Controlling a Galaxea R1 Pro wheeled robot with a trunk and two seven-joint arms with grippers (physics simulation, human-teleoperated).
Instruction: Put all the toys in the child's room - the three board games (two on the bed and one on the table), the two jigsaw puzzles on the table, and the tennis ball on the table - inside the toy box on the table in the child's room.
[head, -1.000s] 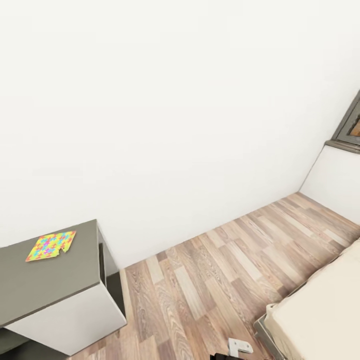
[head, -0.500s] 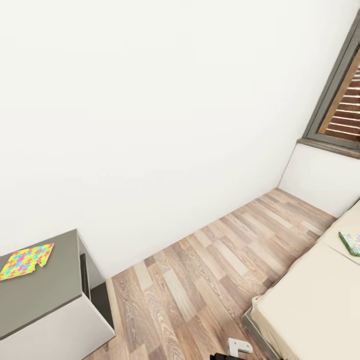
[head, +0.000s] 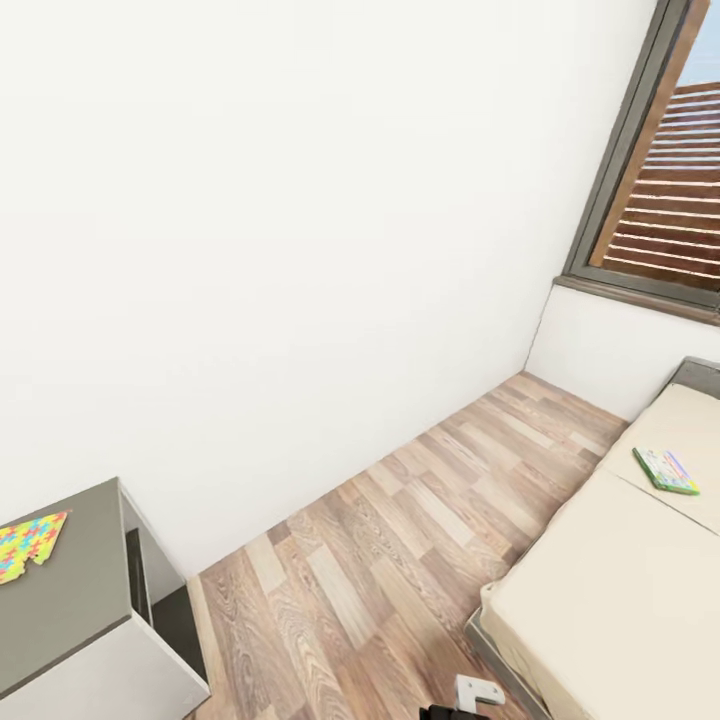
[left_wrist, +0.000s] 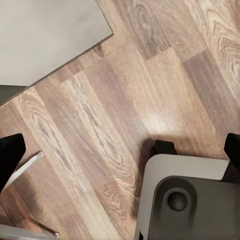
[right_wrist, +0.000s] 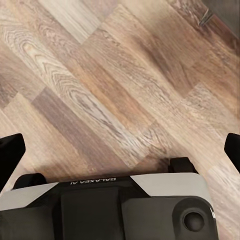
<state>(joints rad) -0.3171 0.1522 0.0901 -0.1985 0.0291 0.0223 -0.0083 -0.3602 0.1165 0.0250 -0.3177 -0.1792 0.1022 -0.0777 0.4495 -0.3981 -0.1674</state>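
Head view, nearest: a small white bracket of the robot (head: 478, 691) at the bottom edge, above wood plank floor (head: 400, 540).

Left pincer (left_wrist: 120, 155): black fingertips (left_wrist: 10, 152) at opposite edges of the left wrist view, set wide apart, nothing between them but floor; the robot's grey base (left_wrist: 190, 200) below.

Right pincer (right_wrist: 120, 150): fingertips (right_wrist: 10, 150) likewise spread wide, holding nothing, above the floor and the robot's base (right_wrist: 125, 205).

Lower left: dark grey counter (head: 70, 590) with a white side; a jigsaw puzzle (head: 25, 545) lies flat on its top, cut off by the picture edge.

Right: the bed (head: 620, 590), cream mattress, grey frame. One board game (head: 666, 471), green-edged, lies flat on its farther section.

Beyond: plain white wall (head: 300, 250), and in the far right corner a grey-framed window (head: 640, 200) with brown slats.
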